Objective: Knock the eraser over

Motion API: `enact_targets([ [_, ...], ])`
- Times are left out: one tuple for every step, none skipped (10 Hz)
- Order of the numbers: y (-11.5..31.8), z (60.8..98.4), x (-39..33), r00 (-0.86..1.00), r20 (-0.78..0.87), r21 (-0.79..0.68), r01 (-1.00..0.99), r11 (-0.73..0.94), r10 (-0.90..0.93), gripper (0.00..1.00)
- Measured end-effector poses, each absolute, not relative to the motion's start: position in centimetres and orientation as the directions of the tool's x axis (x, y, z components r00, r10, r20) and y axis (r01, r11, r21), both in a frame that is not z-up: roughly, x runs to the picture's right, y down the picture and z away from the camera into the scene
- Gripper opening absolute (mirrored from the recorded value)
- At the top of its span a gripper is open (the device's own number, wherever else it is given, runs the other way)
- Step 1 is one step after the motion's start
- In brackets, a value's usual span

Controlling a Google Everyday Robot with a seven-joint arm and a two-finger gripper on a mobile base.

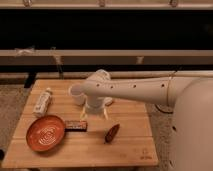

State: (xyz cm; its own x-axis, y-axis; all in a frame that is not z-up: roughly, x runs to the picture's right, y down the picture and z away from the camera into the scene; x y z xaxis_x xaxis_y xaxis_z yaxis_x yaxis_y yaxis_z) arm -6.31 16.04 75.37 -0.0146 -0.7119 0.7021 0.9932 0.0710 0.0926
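Observation:
The eraser [76, 125] lies flat on the wooden table [130, 145], its dark broad face with a brownish-tan band turned up. It rests just right of the orange plate [45, 134]. My gripper [94, 115] hangs from the white arm a little above the table, just right of and behind the eraser, not touching it.
A white cup [76, 94] stands behind the gripper, partly hidden by the arm. A white bottle [42, 101] lies at the table's left. A reddish-brown tapered oblong thing [112, 133] lies to the right of the eraser. A dark ledge runs behind the table.

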Motion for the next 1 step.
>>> enact_targets([
  [16.04,75.37,-6.31,-0.014,0.702,0.093,0.993,0.071,-0.712,0.8],
])
